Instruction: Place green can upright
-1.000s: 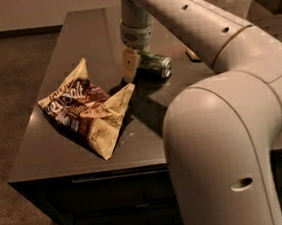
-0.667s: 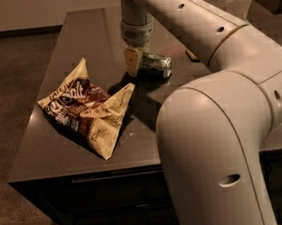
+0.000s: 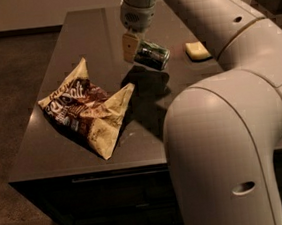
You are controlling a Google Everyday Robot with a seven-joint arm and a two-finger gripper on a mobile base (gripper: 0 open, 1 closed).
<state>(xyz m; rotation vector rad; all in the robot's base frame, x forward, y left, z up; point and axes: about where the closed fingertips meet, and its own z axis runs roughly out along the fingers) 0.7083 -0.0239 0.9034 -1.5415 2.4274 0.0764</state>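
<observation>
1. The small cylindrical green can (image 3: 152, 56), dark green with silver ends, hangs tilted, nearly on its side, above the middle of the dark tabletop (image 3: 85, 35), nearer the far edge than the near one. Its dark shadow falls on the surface just below it.
2. The tool (image 3: 135, 52) reaches down from above and is clamped on the can's left end. One pale finger (image 3: 129, 46) shows against that end; the other is hidden behind the can.
3. A crumpled brown-and-tan snack bag (image 3: 86, 113) lies flat toward the left edge and the near left corner. It sits near the can's shadow but apart from the can.
4. A pale yellow rectangular sponge (image 3: 197, 51) rests to the right of the can, apart from it.
5. The robot's broad white arm (image 3: 233, 125) covers the right side of the tabletop, near edge included.
</observation>
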